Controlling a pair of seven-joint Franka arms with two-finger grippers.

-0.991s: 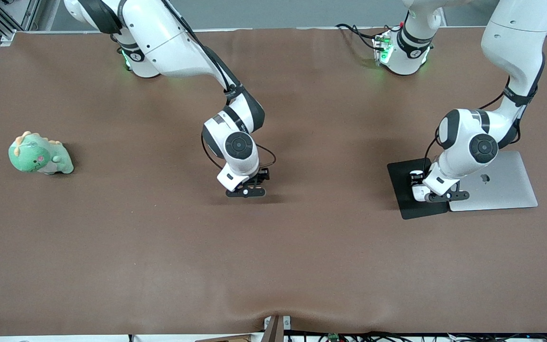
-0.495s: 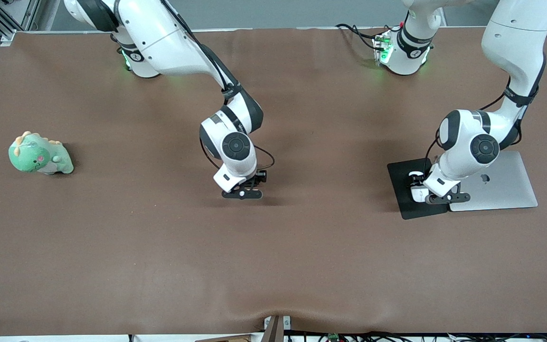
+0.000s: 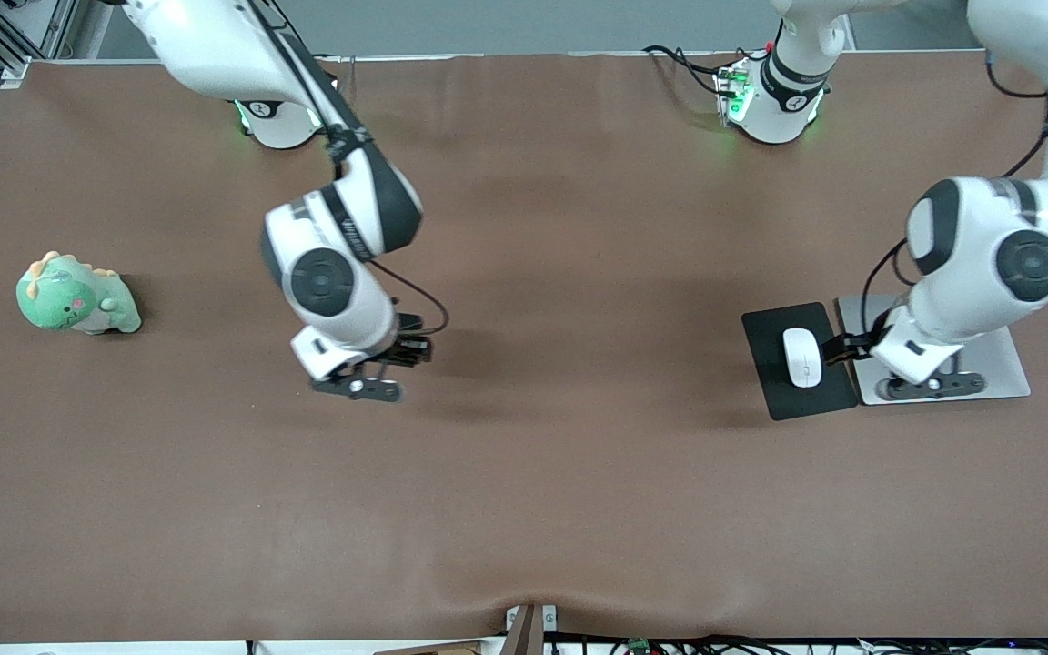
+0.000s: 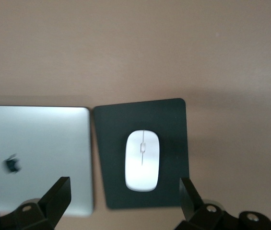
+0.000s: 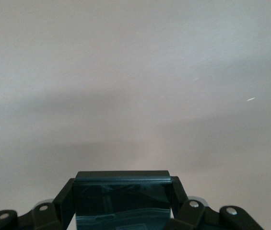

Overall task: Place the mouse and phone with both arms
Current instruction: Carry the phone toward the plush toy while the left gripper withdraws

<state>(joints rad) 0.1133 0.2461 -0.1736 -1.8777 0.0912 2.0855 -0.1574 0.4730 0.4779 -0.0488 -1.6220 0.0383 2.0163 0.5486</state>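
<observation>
The white mouse [image 3: 801, 357] lies on the black mouse pad [image 3: 774, 396], also in the left wrist view [image 4: 142, 160]. My left gripper [image 3: 929, 386] is open and empty, up in the air over the pad's edge and the laptop; its fingers [image 4: 58, 194] stand wide apart, clear of the mouse. My right gripper [image 3: 357, 387] hangs over bare table near the middle, shut on the glossy black phone [image 5: 121, 203], which sits between its fingers [image 5: 66, 196]. The phone is hidden under the hand in the front view.
A closed silver laptop [image 3: 997, 364] lies beside the mouse pad, toward the left arm's end. A green dinosaur toy [image 3: 78, 296] sits toward the right arm's end. Brown cloth covers the table [image 3: 579, 509].
My left gripper let go of the mouse, rose and moved over the laptop, leaving the mouse on the pad. My right gripper rose and moved toward the right arm's end with the phone.
</observation>
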